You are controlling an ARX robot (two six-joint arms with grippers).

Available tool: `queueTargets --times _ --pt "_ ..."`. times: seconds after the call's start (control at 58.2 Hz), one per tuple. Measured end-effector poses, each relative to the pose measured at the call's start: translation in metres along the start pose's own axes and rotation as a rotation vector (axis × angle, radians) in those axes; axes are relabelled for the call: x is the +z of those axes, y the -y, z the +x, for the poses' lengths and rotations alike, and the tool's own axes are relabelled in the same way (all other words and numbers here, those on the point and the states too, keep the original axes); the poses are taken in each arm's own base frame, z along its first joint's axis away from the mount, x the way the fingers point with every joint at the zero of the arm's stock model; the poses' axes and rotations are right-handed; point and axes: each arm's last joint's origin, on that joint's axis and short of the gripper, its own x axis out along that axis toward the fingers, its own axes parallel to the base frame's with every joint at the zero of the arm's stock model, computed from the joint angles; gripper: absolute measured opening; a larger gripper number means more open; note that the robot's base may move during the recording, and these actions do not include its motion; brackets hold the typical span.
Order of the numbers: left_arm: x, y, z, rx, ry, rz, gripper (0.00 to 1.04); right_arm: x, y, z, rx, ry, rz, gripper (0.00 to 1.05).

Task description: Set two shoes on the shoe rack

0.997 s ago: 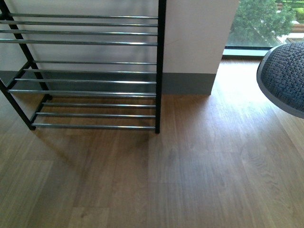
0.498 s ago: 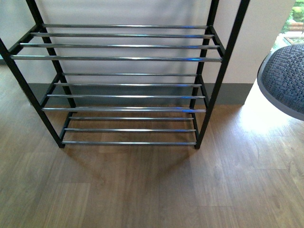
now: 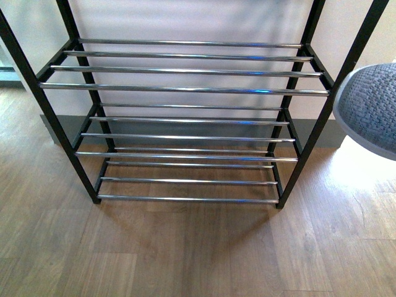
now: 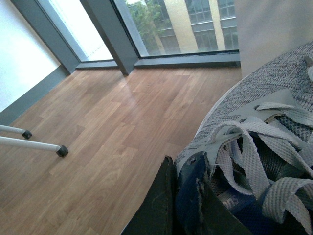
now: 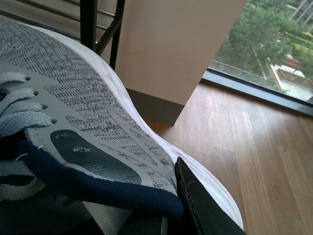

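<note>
black metal chrome-barred shoe rack (image 3: 185,89) mid-frame, grey knit white-soled sneaker (image 5: 88,93) clamped in right gripper (image 5: 171,220), matching second sneaker (image 4: 266,95) clamped in left gripper (image 4: 188,208), lower right

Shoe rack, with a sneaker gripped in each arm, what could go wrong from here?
1. The shoe rack has only thin bars with gaps, so a sole set down unevenly could tip or slip through.
2. The left gripper pinches the left sneaker only by its collar, so it may swing or slip out.
3. The right sneaker hangs close to the rack's right upright and could hit it.
</note>
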Motion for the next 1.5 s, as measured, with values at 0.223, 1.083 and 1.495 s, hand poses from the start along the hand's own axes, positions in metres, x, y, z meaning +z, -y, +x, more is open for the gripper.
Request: queueTargets --times 0.223,1.083,1.495 --pt "0.0000 -0.0001 0.0000 0.006 -0.001 0.000 0.02 0.0003 -0.0006 0.0001 0.014 0.006 0.000 0.01" --pt "-0.0001 -0.0002 0.0000 0.006 -0.001 0.001 0.02 -0.0004 -0.0007 0.0000 0.008 0.001 0.001 0.01" --pt "-0.0001 -0.0002 0.0000 0.007 -0.001 0.001 0.02 -0.0005 -0.0006 0.0000 0.007 0.001 0.001 0.01"
